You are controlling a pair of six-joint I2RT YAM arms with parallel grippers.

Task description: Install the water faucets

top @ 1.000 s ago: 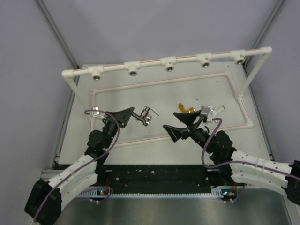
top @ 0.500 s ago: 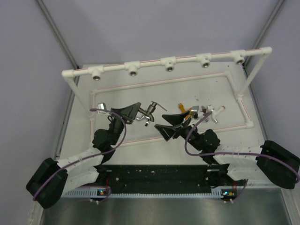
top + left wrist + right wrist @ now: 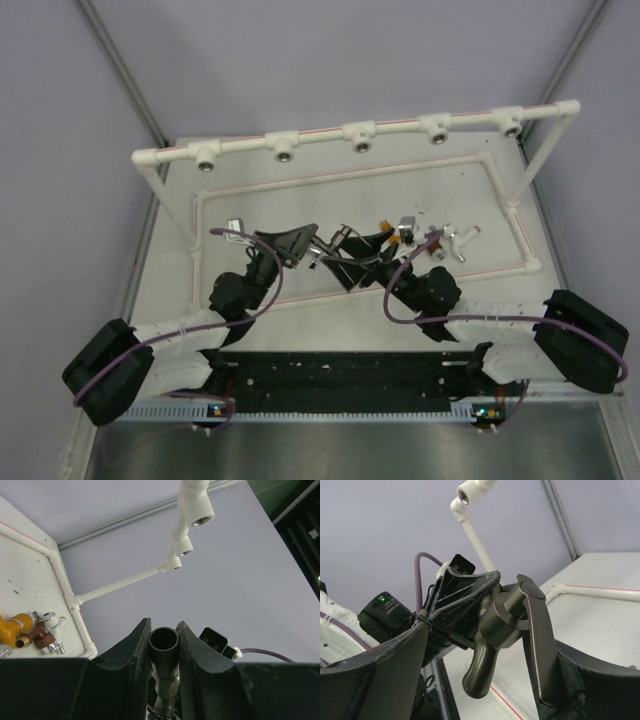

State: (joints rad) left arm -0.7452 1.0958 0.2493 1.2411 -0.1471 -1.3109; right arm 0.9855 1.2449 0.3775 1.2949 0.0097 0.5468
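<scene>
**A:** From above, where's the dark tap?

**B:** The dark tap [image 3: 330, 249] is off the worktop [image 3: 250, 205], near the middle. The left pincer [image 3: 308, 243] is clamped on it. The right pincer [image 3: 342, 258] faces it from the right, fingers spread to either side of the tap.

**A:** And the other taps?

**B:** The orange tap [image 3: 384, 227], silver tap [image 3: 405, 227] and white tap [image 3: 462, 240] lie on the worktop further right, inside the flat pipe loop [image 3: 350, 176]. Five sockets [image 3: 360, 135] sit along the raised rail at the far edge.

**A:** Left wrist?

**B:** Its fingers [image 3: 132, 652] press on both sides of the dark tap's threaded end. The round open mouth of that end points at the camera. Three sockets line up along the rail above. At the left edge the orange tap lies on the worktop against the brown tap [image 3: 39, 638]. A pale tap is just beside them, but I cannot tell which one.

**A:** Right wrist?

**B:** The dark tap fills the centre. Its lever hangs down on the right and its bent spout points down. The left pincer grips its far end. The right pincer's own fingers [image 3: 375, 680] stand wide apart, low on either side. The lever crosses the edge of the right-hand finger, and I cannot tell whether they touch. One socket shows at the top.
</scene>
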